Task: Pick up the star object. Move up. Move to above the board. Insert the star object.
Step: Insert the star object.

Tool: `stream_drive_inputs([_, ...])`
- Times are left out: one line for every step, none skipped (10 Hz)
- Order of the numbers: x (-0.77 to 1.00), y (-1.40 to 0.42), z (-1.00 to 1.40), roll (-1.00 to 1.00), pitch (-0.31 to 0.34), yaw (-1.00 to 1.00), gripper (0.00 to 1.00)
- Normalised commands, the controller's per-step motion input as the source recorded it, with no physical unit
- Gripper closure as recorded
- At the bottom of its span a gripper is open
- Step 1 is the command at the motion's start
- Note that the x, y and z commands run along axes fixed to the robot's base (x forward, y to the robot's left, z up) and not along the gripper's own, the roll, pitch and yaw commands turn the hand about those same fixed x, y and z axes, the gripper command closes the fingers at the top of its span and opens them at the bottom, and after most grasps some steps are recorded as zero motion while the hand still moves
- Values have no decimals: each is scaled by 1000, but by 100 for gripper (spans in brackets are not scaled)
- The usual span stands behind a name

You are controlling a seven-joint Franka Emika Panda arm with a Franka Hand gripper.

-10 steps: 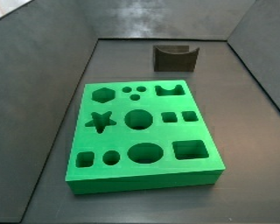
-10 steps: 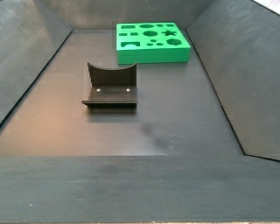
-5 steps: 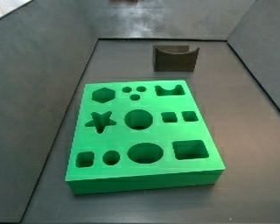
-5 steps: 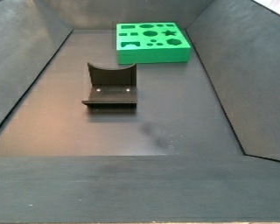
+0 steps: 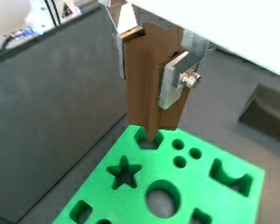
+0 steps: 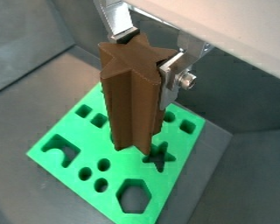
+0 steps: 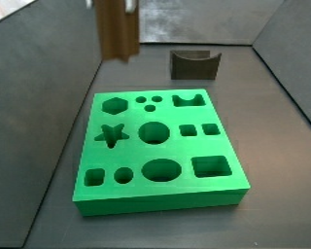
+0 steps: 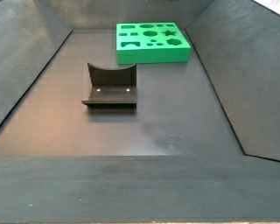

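My gripper [image 5: 147, 61] is shut on the star object [image 5: 147, 87], a tall brown prism that hangs upright between the silver fingers [image 5: 175, 80]. Both wrist views show the grip [image 6: 143, 61] on the prism's upper part [image 6: 130, 105]. The green board [image 5: 101, 188] lies below, and the prism's lower end is over the board [image 6: 130, 168] near its star hole [image 6: 161, 158]. In a side view the star object [image 7: 116, 31] hangs high, beyond the far left corner of the board [image 7: 132, 154]; the star hole [image 7: 113, 134] is open. The gripper and the prism are out of view where the board [image 8: 154, 58] shows far back.
The dark fixture [image 7: 194, 64] stands on the floor behind the board; it also shows in a side view [image 8: 109, 86] and a wrist view [image 5: 265, 109]. Grey sloped walls [image 7: 42, 117] close in the floor on all sides.
The star object, held in the gripper, has come down into a side view from the top edge. The board and the fixture have not moved.
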Motion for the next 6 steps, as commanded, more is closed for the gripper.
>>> stream_drive_inputs([-386, -266, -723, -71, -149, -380, 100])
stream_drive_inputs([-420, -289, -649, -114, -140, -440, 100])
stream_drive_inputs([-269, -303, -609, -146, -196, -351, 100])
stream_drive_inputs([-169, -246, -509, -157, -180, -303, 100])
stream_drive_inputs([0, -46, -146, -30, -110, 0, 100])
stream_drive_inputs([0, -31, -69, 63, -30, -29, 100])
